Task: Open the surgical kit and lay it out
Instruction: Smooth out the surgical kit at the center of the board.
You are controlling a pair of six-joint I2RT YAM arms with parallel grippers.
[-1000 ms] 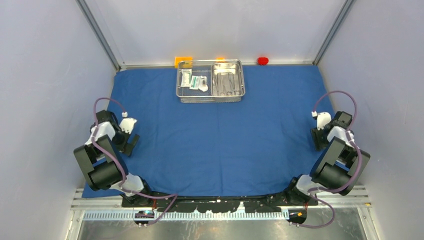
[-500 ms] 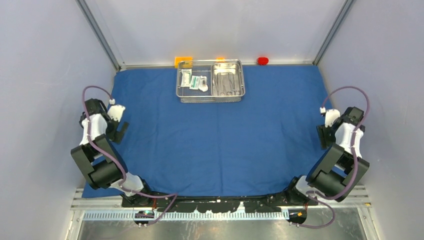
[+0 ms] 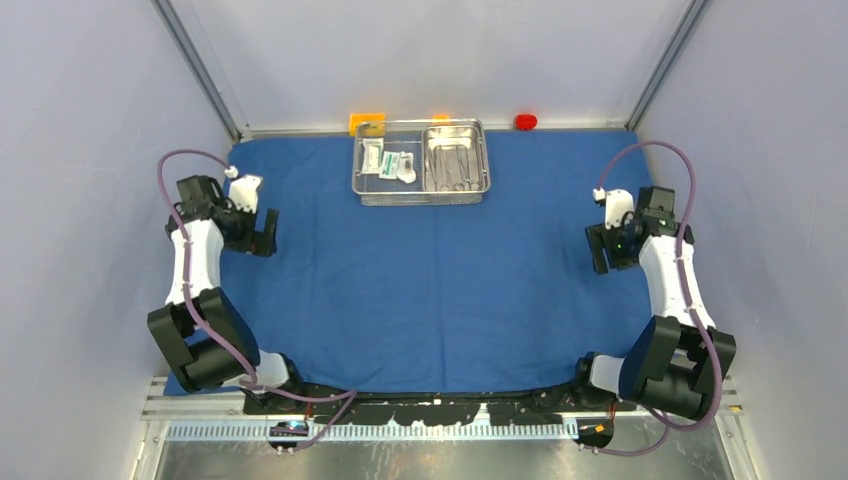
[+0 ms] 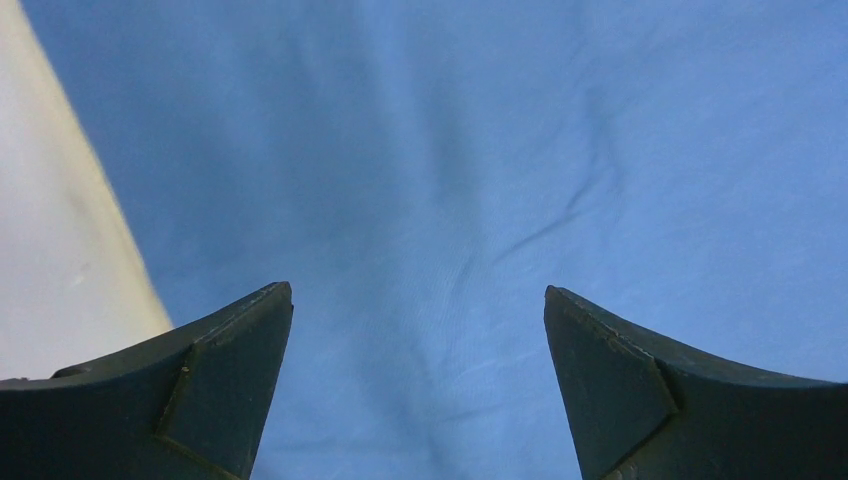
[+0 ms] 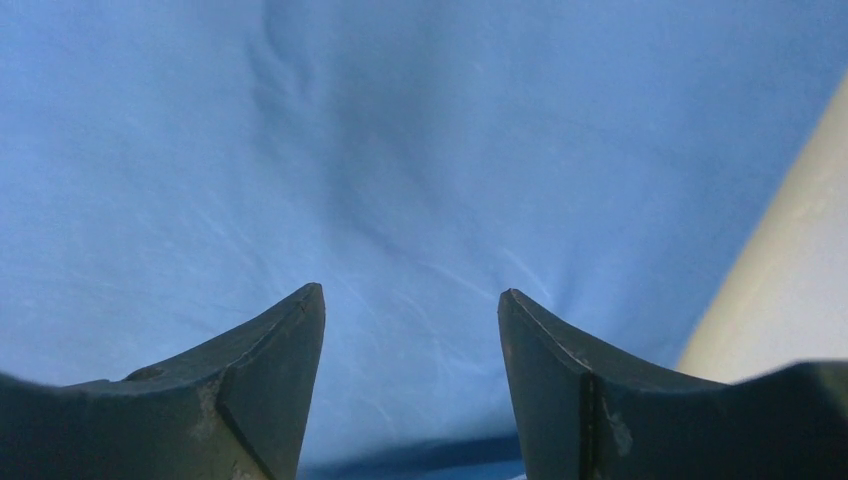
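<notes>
The blue cloth wrap (image 3: 430, 270) lies spread flat over the table. The wire-mesh basket (image 3: 421, 195) stands at the far middle of it. In the basket are the white packets (image 3: 388, 162) on the left and the smaller steel tray (image 3: 455, 157) with slim metal instruments on the right. My left gripper (image 3: 258, 232) is open and empty over the cloth's left part (image 4: 420, 200). My right gripper (image 3: 606, 250) is open and empty over the cloth's right part (image 5: 400, 150). Both are well short of the basket.
Two orange blocks (image 3: 366, 122) and a small red block (image 3: 525, 121) lie behind the cloth by the back wall. Grey walls close in on the left and right. The bare pale table (image 4: 60, 250) shows beside the cloth in both wrist views.
Both arms have reached forward and inward over the cloth, the left gripper toward the far left, the right gripper up and inward on the right. The basket has not moved.
</notes>
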